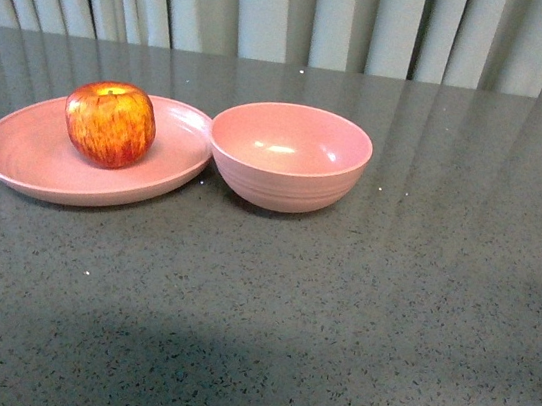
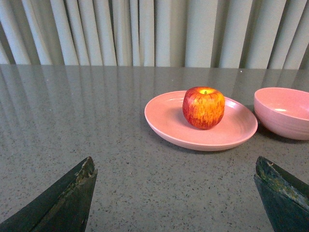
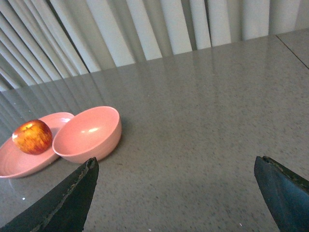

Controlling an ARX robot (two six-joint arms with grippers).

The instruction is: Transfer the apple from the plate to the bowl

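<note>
The red, yellow-streaked apple (image 1: pixel 111 123) stands upright on the shallow oval pink plate (image 1: pixel 25 153) at the left. The deep pink bowl (image 1: pixel 289 155) sits empty right beside the plate, their rims nearly touching. Neither arm shows in the front view. In the left wrist view the apple (image 2: pixel 203 107) on the plate (image 2: pixel 166 121) lies ahead of my open, empty left gripper (image 2: pixel 176 166), with the bowl (image 2: pixel 285 112) to the right of the plate. In the right wrist view my right gripper (image 3: pixel 176 166) is open and empty over bare table; the bowl (image 3: pixel 88 134), apple (image 3: pixel 32 137) and plate (image 3: pixel 14 162) lie off to one side.
The objects rest on a dark grey speckled tabletop (image 1: pixel 387 310). A pale pleated curtain (image 1: pixel 298 10) hangs behind the table's far edge.
</note>
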